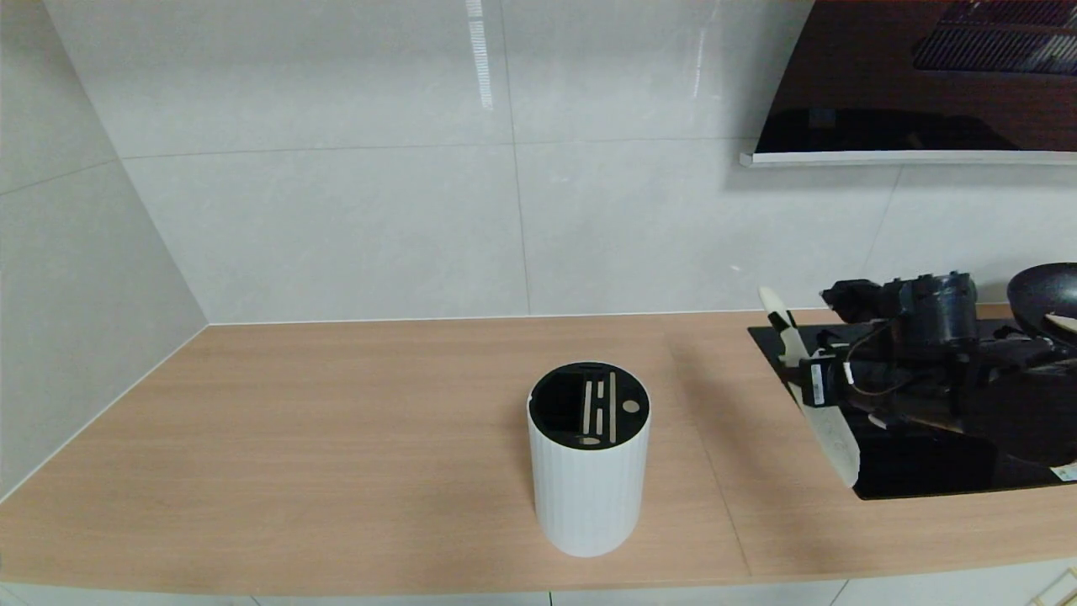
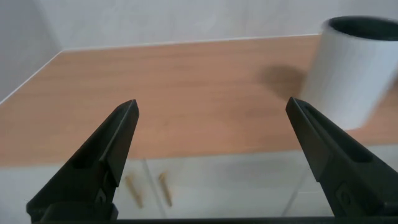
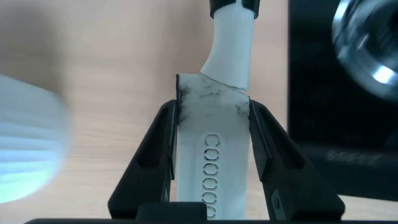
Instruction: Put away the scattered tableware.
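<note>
One knife (image 3: 214, 149) is counted, clamped by its white blade between the right gripper's (image 3: 213, 112) fingers. That grip is shown closely by the right wrist view, while in the head view it is plainly seen at the right. One white holder (image 1: 589, 471) is stood on the counter (image 1: 336, 438), well to the left of that gripper. Its slotted top is given by the head view, and its wall is cut off in the left wrist view. The left gripper (image 2: 211, 107) is held wide apart, short of the holder. One cooktop (image 1: 925, 471) lies beneath the knife, and one pan (image 1: 1043, 299) is cropped. A shiny round object beyond the knife cannot be made out.
</note>
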Controlling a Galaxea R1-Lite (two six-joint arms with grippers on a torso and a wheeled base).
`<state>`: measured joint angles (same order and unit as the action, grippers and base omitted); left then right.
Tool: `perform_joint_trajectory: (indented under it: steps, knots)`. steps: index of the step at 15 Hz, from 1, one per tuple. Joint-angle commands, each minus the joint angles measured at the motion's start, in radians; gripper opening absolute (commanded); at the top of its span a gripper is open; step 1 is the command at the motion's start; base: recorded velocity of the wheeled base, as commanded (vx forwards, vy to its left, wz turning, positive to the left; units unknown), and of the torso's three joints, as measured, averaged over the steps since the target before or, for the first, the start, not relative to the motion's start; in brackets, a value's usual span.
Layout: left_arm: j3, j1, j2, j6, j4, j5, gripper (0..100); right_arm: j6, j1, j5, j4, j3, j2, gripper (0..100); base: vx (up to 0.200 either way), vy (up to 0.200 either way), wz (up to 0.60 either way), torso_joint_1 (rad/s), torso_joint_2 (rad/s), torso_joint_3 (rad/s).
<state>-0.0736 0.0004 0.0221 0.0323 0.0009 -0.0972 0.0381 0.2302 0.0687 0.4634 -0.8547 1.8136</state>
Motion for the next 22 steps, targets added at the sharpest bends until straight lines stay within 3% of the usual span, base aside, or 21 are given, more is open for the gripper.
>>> perform_joint_trajectory:
  steps: [1,4,6,7,8,9,10,11,12,13,15,16,19,21,22]
  knots:
    - [-0.258,0.000,0.231,-0.028,0.047,-0.139,100,0.000,0.089,0.000,-0.098,-0.090,-0.186,0,0.000,0.000,0.00,0.000,0.00,0.000]
    - [-0.509,-0.003,0.619,-0.032,0.050,-0.314,100,0.008,0.210,0.025,-0.124,-0.135,-0.238,0,0.000,0.000,0.00,0.000,0.00,0.000]
    - [-0.601,-0.020,0.780,-0.045,0.048,-0.364,100,0.008,0.261,0.042,-0.124,-0.127,-0.238,0,0.000,0.000,0.00,0.000,0.00,0.000]
    - [-0.672,-0.112,0.943,-0.138,0.036,-0.371,100,0.011,0.311,0.071,-0.124,-0.119,-0.238,0,0.000,0.000,0.00,0.000,0.00,0.000]
    - [-0.689,-0.168,1.015,-0.232,-0.013,-0.372,100,0.022,0.342,0.077,-0.124,-0.113,-0.238,0,0.000,0.000,0.00,0.000,0.00,0.000]
    - [-0.689,-0.185,1.059,-0.295,-0.076,-0.372,100,0.034,0.365,0.079,-0.124,-0.115,-0.234,0,0.000,0.000,0.00,0.000,0.00,0.000]
    - [-0.676,-0.224,1.148,-0.407,-0.216,-0.372,100,0.052,0.413,0.083,-0.127,-0.113,-0.231,0,0.000,0.000,0.00,0.000,0.00,0.000]
    - [-0.661,-0.266,1.231,-0.477,-0.312,-0.374,100,0.054,0.448,0.114,-0.127,-0.118,-0.223,0,0.000,0.000,0.00,0.000,0.00,0.000]
    - [-0.649,-0.284,1.297,-0.522,-0.403,-0.374,100,0.055,0.478,0.144,-0.127,-0.118,-0.212,0,0.000,0.000,0.00,0.000,0.00,0.000]
    - [-0.657,-0.293,1.366,-0.589,-0.501,-0.383,100,0.075,0.503,0.160,-0.126,-0.119,-0.197,0,0.000,0.000,0.00,0.000,0.00,0.000]
    - [-0.719,-0.319,1.444,-0.798,-0.634,-0.455,100,0.144,0.563,0.166,-0.124,-0.142,-0.181,0,0.000,0.000,0.00,0.000,0.00,0.000]
    - [-0.735,-0.319,1.466,-0.861,-0.662,-0.503,100,0.163,0.586,0.177,-0.124,-0.142,-0.181,0,0.000,0.000,0.00,0.000,0.00,0.000]
    - [-0.735,-0.319,1.558,-0.844,-0.725,-0.521,100,0.220,0.684,0.181,-0.124,-0.149,-0.171,0,0.000,0.000,0.00,0.000,0.00,0.000]
    - [-0.732,-0.332,1.585,-0.770,-0.731,-0.510,100,0.246,0.732,0.184,-0.124,-0.150,-0.149,0,0.000,0.000,0.00,0.000,0.00,0.000]
    - [-0.733,-0.378,1.601,-0.716,-0.731,-0.467,100,0.247,0.752,0.192,-0.123,-0.149,-0.131,0,0.000,0.000,0.00,0.000,0.00,0.000]
